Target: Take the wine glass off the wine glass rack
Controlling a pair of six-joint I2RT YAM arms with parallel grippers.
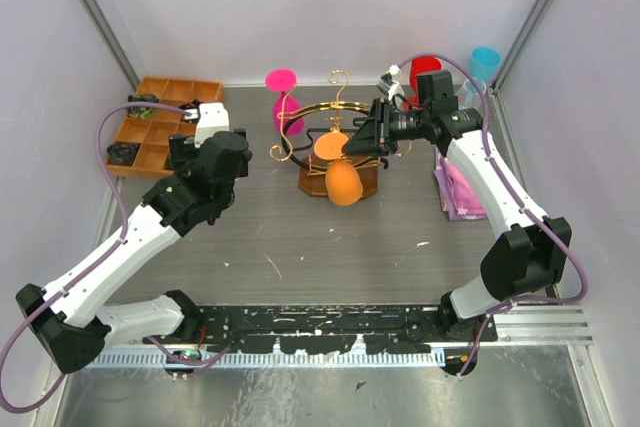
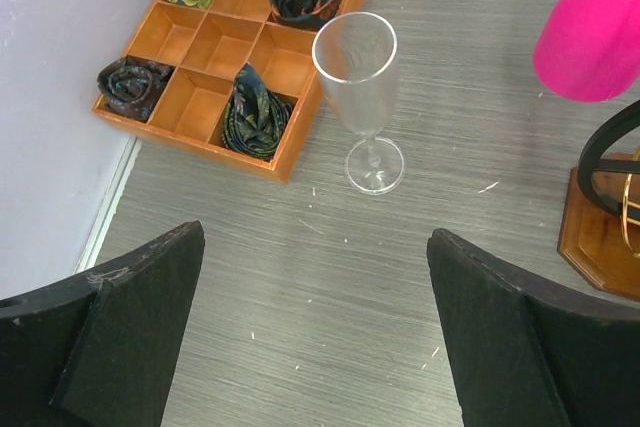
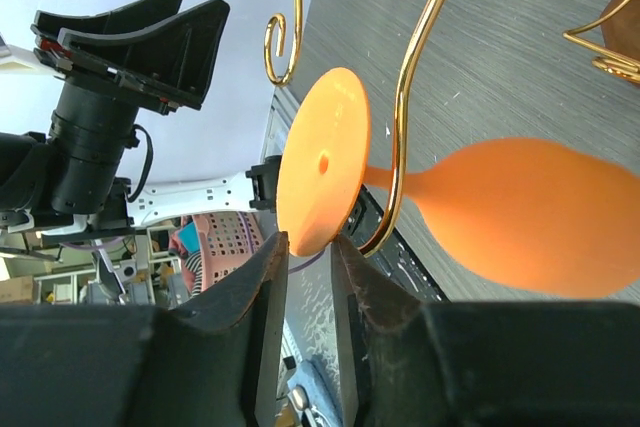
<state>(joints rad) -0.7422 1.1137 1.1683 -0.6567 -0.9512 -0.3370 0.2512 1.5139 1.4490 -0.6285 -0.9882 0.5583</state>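
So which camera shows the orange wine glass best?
Right wrist: the orange wine glass fills the frame, with foot, stem and bowl clear against the gold hook. Top external shows it small, from above; left wrist misses it.

Your top view looks down from behind, over the whole desk (image 1: 300, 237). Your left wrist view faces down at that desk from some height. Your right wrist view sits close against the orange glass (image 3: 520, 212), which the top view also shows.

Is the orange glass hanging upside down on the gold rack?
Yes. The orange glass hangs with its stem in a gold rack hook, bowl lowest; the right gripper is opening around its foot.
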